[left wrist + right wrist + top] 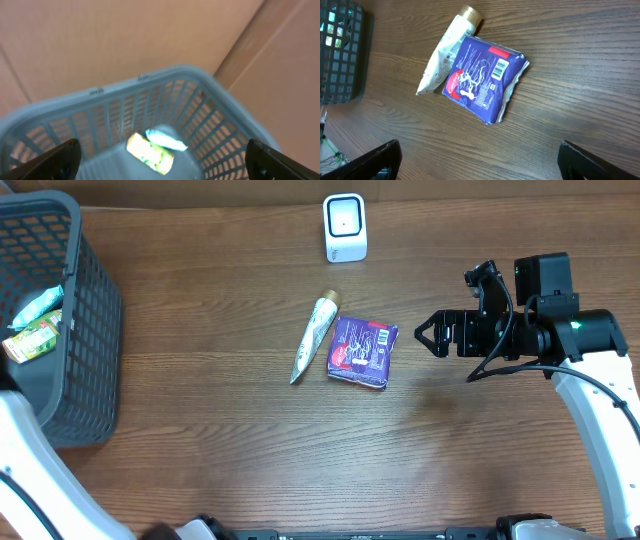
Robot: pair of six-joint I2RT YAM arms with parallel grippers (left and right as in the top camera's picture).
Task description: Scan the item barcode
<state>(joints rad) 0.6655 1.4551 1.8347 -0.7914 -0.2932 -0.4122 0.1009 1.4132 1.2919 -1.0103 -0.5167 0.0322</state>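
Right gripper (425, 335): jaws wide, empty, held well above the brown wooden table (200, 430), near the purple foil packet (362, 351) lying barcode up.
Your left gripper (162, 150), also spread wide, hangs over the grey plastic mesh basket (150, 79); the green pack (150, 152) inside is blurred, and the arm is cut off in the overhead view.
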